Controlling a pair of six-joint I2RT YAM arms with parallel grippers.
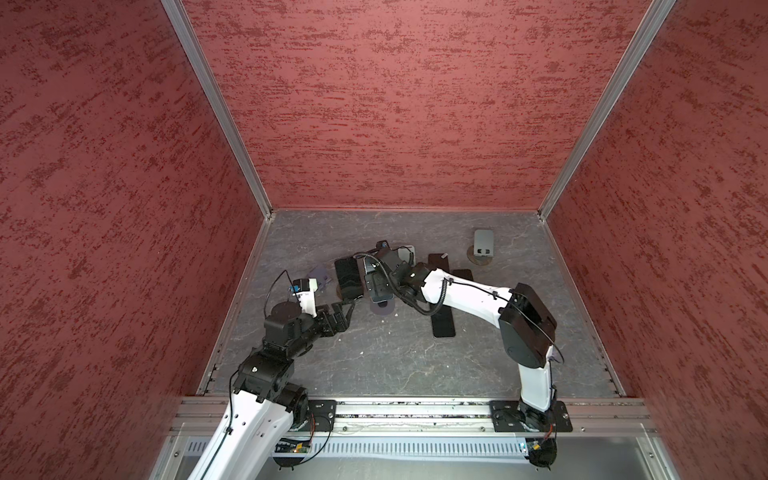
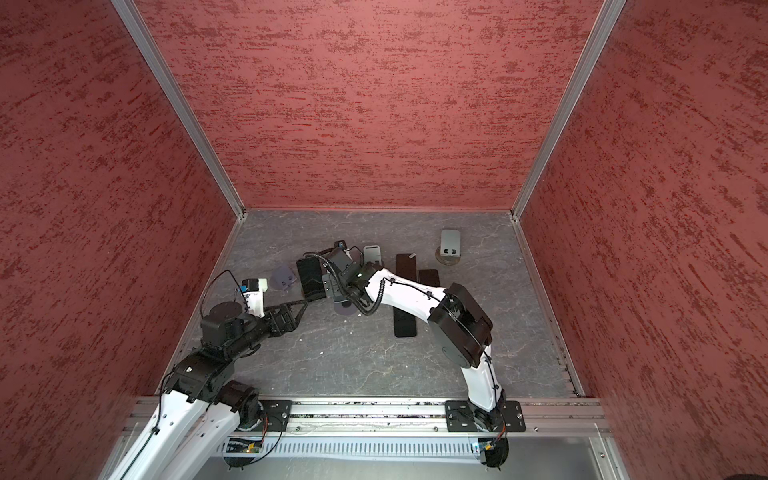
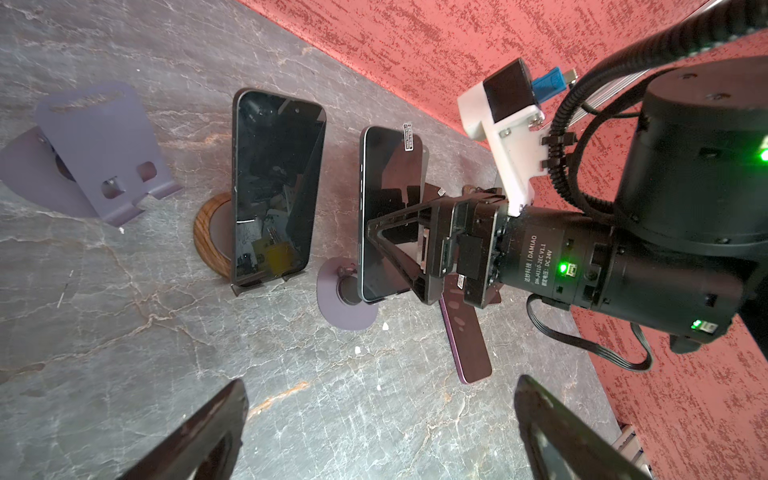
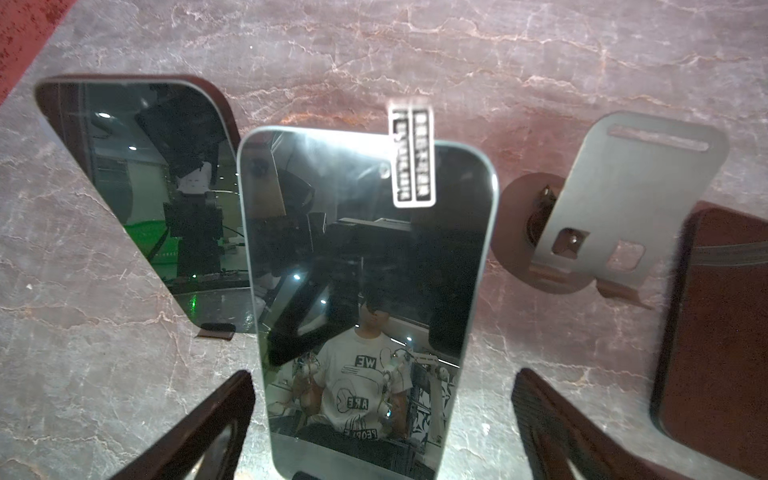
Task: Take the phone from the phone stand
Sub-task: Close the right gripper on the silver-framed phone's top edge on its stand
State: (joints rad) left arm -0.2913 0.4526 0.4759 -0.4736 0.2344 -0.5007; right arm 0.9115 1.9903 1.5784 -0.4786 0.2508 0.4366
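Phone, propped on its stand, sits between the wide-open fingers of the right hand, not clamped.

Mirror-glossy glass on the phone and the left phone — smooth, dark, full of reflections. Shiny printed film for the tab. Matt, smooth sheet metal, by the look, for the purple stand and the far right grey stand. Grained, varnished wood in the ring base. Stone-look table, veined, low sheen. Rough red walls — brushed aluminium rails at the corners.
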